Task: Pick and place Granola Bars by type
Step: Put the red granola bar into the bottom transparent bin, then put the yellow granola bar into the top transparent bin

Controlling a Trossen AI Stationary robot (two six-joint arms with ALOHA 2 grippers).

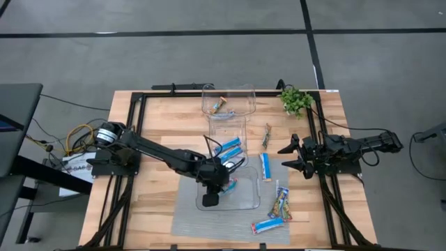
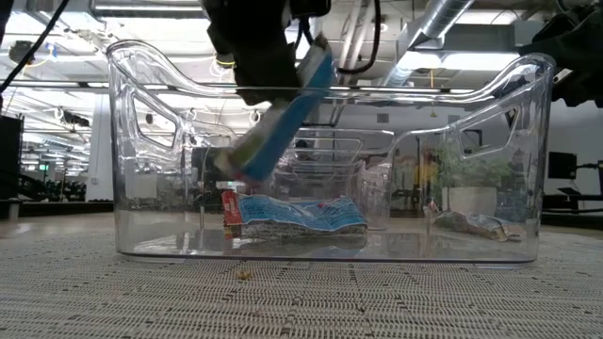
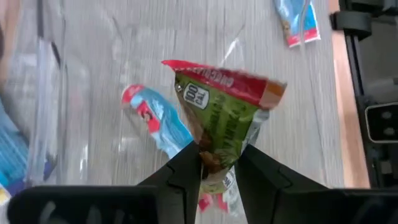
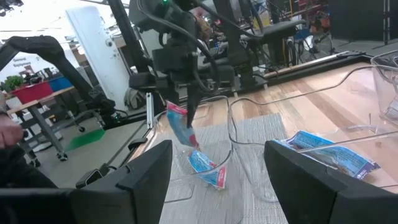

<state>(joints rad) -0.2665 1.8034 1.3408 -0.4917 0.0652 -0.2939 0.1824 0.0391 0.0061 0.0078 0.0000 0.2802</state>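
My left gripper (image 1: 221, 174) hangs over the near clear bin (image 1: 254, 202), shut on one granola bar (image 3: 224, 109). The bar's face is green with a red end in the left wrist view and looks blue in the low view (image 2: 287, 122). A blue bar (image 3: 152, 118) lies flat on this bin's floor (image 2: 301, 215). The middle bin (image 1: 240, 124) holds blue bars and the far bin (image 1: 244, 94) holds one bar. More bars lie loose on the mat: blue ones (image 1: 265, 166) (image 1: 268, 224) and multicoloured ones (image 1: 281, 203); a slim dark one (image 1: 267, 136) lies on the wood beyond it. My right gripper (image 1: 296, 157) waits open at the table's right. My left gripper pinches the bar by one end (image 3: 214, 158) between its two fingers (image 3: 186, 168). The fingers come from above, slanting down. The bar hangs tilted below them inside the near bin's walls, its free end (image 2: 236, 169) clear of the bin's floor.
A small green plant (image 1: 296, 101) stands at the far right corner. A black frame (image 1: 139, 125) runs along the table's edges. The grey mat (image 1: 188, 223) lies under the near bin, with bare wood to its left.
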